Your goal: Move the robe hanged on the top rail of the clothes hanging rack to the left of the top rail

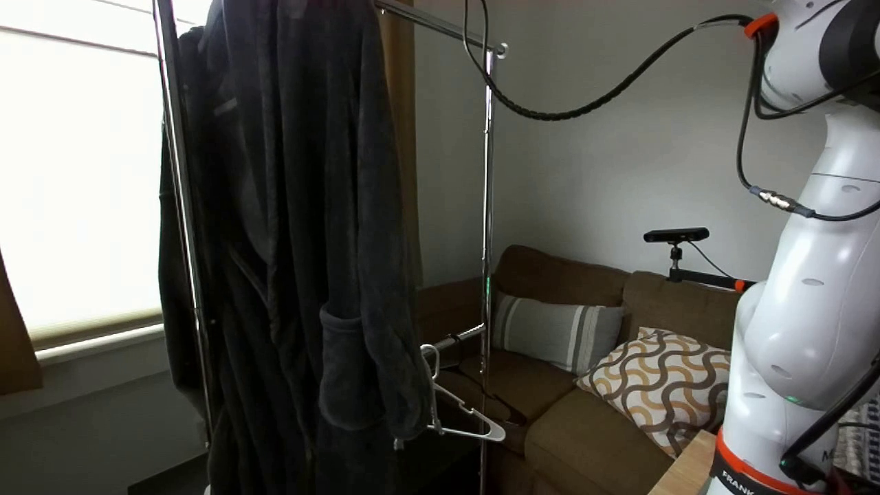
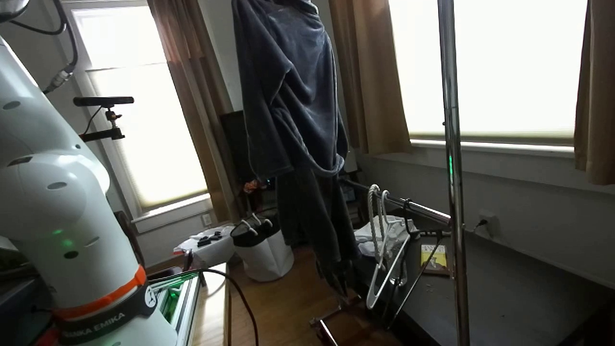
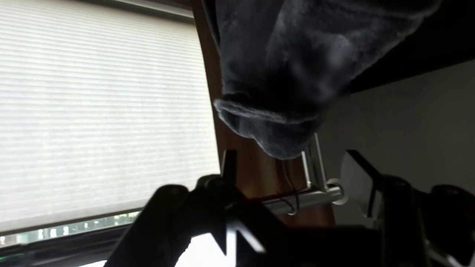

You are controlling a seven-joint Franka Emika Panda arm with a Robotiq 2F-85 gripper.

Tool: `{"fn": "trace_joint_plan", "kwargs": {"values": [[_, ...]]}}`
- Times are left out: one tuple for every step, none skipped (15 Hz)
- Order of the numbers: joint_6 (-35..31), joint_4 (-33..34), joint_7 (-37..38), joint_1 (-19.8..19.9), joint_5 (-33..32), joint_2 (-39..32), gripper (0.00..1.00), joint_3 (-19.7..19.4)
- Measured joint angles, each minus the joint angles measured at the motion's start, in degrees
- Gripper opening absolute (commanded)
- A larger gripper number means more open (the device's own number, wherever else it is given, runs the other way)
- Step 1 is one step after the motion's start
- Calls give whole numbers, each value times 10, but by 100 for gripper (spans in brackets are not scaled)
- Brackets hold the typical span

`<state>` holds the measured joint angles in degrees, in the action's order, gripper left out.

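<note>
Far left in an exterior view, find a bright window (image 1: 79, 185), then the robe (image 1: 295, 227), hanging partly behind a chrome upright (image 1: 180, 172) of the clothes rack (image 1: 487, 206). Looks charcoal and plush, falling in long folds, with a sleeve down its right edge and its top out of frame. Then pass the top rail (image 1: 440, 27), a white hanger (image 1: 469, 434) and the arm (image 1: 797, 309). Find the robe bluer and creased in an exterior view, left of a post (image 2: 452, 144). In the wrist view, see a blind (image 3: 100, 111), then the gripper (image 3: 292, 167) with fingers (image 3: 357, 178) spread wide and the robe's fuzzy, rolled edge showing at the gap.
</note>
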<state>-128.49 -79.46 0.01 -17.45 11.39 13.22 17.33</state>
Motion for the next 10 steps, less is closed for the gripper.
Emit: {"fn": "trace_joint_plan", "kwargs": {"values": [[25,-4,5,10,-6,11,100,-11],[48,-13,3,19,-8,24,100,-28],[66,-29,0,29,-8,37,100,-48],[80,-49,-6,38,-8,49,100,-67],[91,-74,-13,48,-9,60,100,-86],[99,-103,-17,57,-12,70,100,-101],[105,-134,-20,67,-16,78,100,-112],[109,-164,-20,76,-20,84,100,-118],[111,-196,-20,85,-25,87,100,-120],[112,-227,-19,93,-32,88,100,-121]]}}
